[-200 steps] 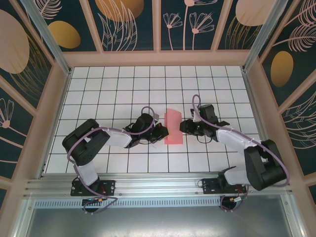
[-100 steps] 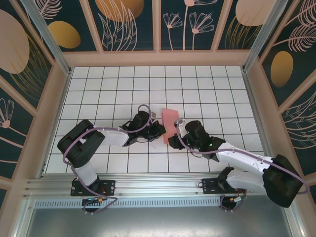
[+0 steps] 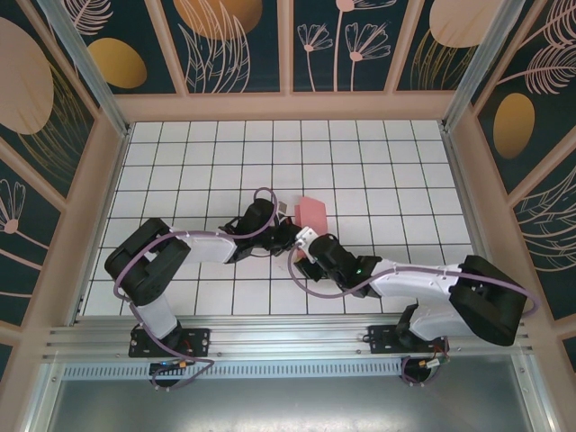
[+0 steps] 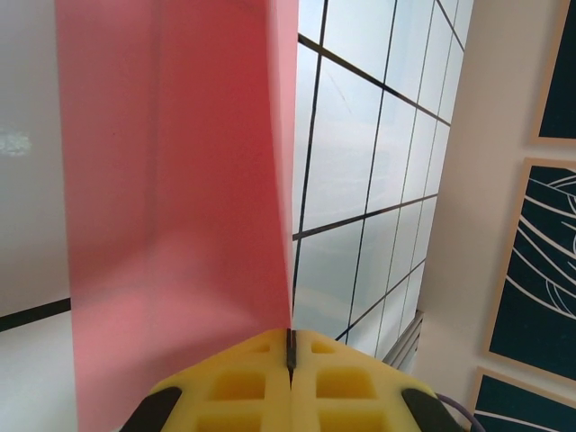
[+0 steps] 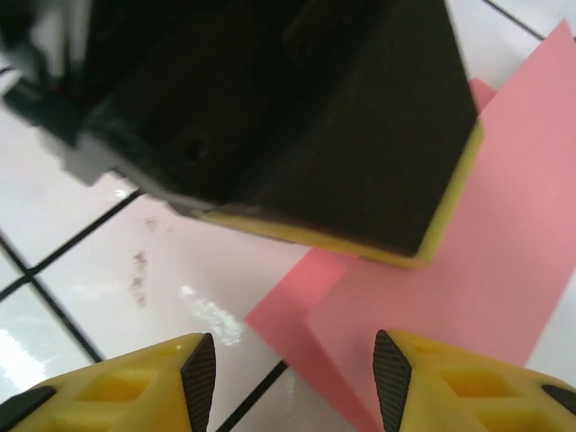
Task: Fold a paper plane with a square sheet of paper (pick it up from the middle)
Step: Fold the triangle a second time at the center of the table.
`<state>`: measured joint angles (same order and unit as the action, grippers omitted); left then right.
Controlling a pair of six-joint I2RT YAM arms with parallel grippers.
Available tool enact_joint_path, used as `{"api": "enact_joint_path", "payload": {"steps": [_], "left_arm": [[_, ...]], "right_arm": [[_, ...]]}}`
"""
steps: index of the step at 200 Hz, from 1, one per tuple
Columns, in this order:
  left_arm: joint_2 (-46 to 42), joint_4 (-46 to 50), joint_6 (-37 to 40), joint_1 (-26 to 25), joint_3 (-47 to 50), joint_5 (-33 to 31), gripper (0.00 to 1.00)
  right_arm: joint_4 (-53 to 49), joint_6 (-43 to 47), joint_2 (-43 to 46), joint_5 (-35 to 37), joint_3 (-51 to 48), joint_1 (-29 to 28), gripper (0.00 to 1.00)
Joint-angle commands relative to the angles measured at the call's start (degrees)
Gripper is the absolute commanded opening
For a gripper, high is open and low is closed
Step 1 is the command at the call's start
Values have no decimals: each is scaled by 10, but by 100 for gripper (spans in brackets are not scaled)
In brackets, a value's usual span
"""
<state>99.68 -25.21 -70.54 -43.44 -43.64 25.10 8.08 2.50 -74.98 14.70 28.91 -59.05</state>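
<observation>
Salmon-pink paper (image 3: pixel 312 213) is seen against a white table (image 3: pixel 180 155) gridded in black.
The walls (image 3: pixel 243 54) are patterned in dark teal with peach and gold leaves and flowers.

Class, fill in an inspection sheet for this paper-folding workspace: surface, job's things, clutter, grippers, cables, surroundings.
Surface: white table with black grid lines.
Job's things: pink paper, folded into layers, mid-table, part raised off the surface.
Clutter: nothing seen.
Grippers: left gripper shut on the paper's edge; right gripper open, by the paper's near corner.
Cables: purple cables run along both arms.
Surroundings: leaf-patterned wall panels in wooden frames; metal rail at the near edge.
</observation>
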Motion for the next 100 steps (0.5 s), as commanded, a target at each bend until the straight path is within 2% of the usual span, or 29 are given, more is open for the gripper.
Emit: {"api": "enact_joint_path", "payload": {"steps": [1, 38, 70, 100], "left_arm": [[-11, 16, 14, 2, -13, 9, 5], [-10, 16, 15, 2, -15, 12, 6], [-10, 16, 14, 2, -15, 12, 8], [-11, 23, 19, 2, -15, 8, 16]], "right_arm": [[20, 33, -16, 53, 20, -5, 52], [20, 41, -30, 68, 37, -11, 48], [14, 36, -24, 71, 37, -13, 36], [6, 22, -18, 64, 34, -13, 19]]}}
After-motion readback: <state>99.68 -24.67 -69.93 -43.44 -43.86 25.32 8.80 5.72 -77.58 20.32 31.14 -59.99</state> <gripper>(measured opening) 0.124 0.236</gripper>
